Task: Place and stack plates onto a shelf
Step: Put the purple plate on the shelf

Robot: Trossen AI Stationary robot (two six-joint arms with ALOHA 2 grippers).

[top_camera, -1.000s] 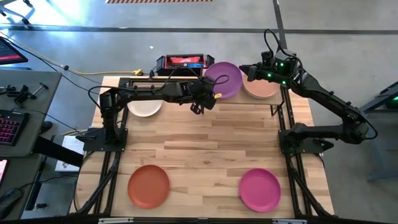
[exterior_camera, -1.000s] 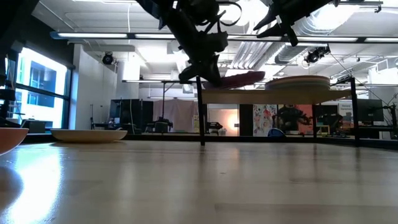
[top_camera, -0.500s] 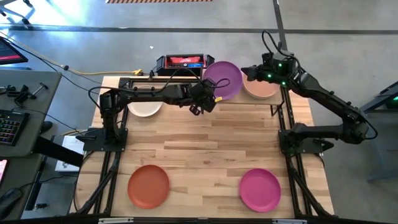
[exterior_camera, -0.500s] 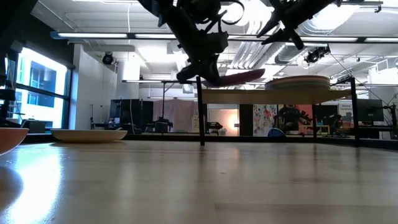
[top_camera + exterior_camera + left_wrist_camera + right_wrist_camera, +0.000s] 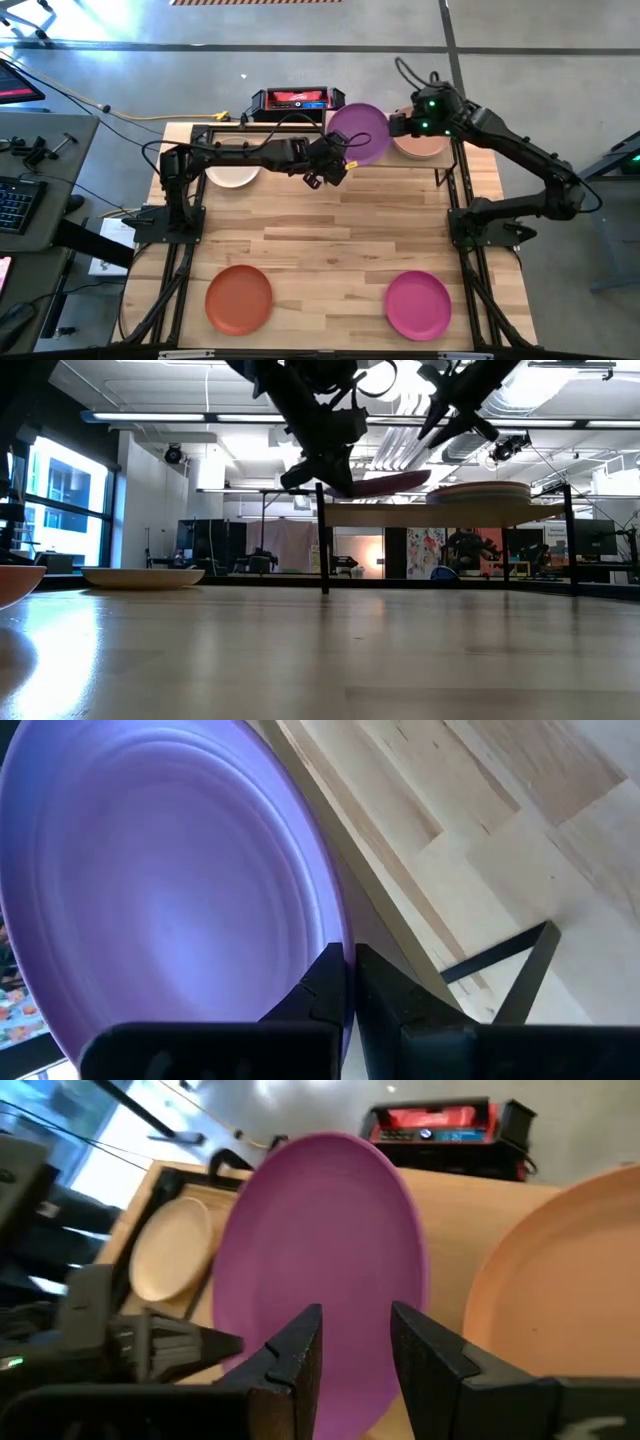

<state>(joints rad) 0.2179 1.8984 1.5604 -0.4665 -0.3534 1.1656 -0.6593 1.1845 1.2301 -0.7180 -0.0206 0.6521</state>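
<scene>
With our left gripper [image 5: 337, 168] clenched on the round matte purple plate's [image 5: 360, 128] rim and our right gripper [image 5: 398, 124] parted beside it, we should lower it flat onto the light-wood shelf [image 5: 400, 512].

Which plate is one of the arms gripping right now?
The purple plate, tilted at the shelf's left end, pinched at its rim by the left tool. The other plates lie flat, untouched.
</scene>
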